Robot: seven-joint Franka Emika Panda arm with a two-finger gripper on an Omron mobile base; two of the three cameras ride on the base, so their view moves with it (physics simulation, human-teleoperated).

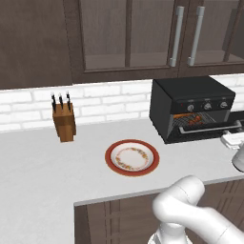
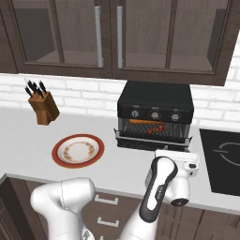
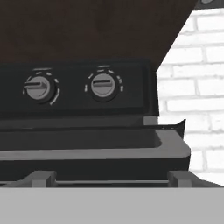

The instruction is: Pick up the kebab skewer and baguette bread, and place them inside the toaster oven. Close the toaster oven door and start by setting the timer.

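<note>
The black toaster oven point(image 2: 154, 99) stands on the counter against the brick wall, also seen at the right as toaster oven point(image 1: 190, 93). Its toaster oven door point(image 2: 152, 142) is dropped forward and open. On the rack inside lie the golden baguette bread point(image 2: 140, 122) and, just right of it, the reddish kebab skewer point(image 2: 158, 129). My gripper point(image 2: 173, 155) hovers low in front of the door's right half, open and holding nothing; its fingers are hidden behind the hand. The hand view looks at two round knobs point(image 3: 103, 84) and the door's handle bar point(image 3: 111, 180) below them.
A red-rimmed plate point(image 1: 132, 157) with nothing on it sits mid-counter, left of the oven. A wooden knife block point(image 1: 64, 121) stands further left by the wall. A black cooktop point(image 2: 221, 159) lies right of the oven. Cabinets hang above.
</note>
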